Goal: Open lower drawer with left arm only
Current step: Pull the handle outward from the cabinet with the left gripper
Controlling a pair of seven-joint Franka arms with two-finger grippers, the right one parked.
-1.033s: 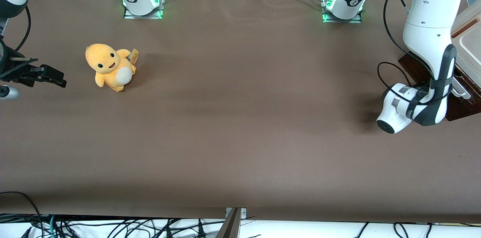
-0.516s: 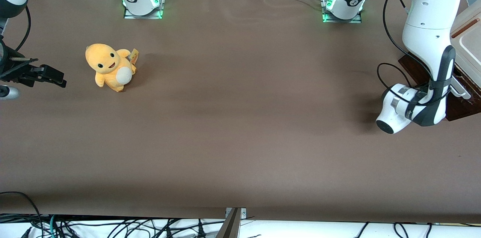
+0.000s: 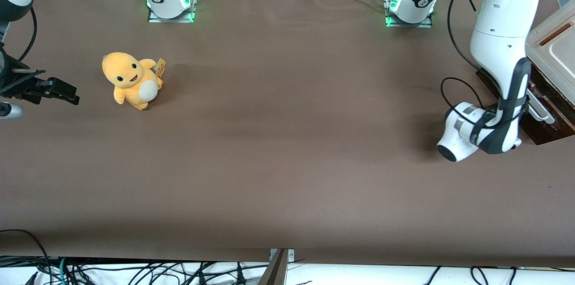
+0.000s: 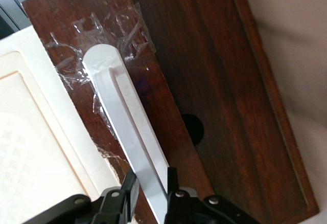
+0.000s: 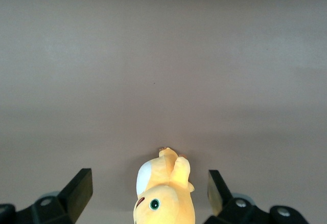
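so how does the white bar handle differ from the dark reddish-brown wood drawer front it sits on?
The white bar handle is smooth, narrow and plain with a rounded end; the dark reddish-brown wood drawer front is broad, grained and flat. The handle stands proud of the front, and the left arm's gripper has its black fingers on either side of it; nothing grips the front. Crinkled clear tape spans both where the handle's end meets the wood.

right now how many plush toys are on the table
1. The orange plush toy sits toward the parked arm's end of the table. The left arm's tool grips the lower drawer's white handle at the working arm's end.
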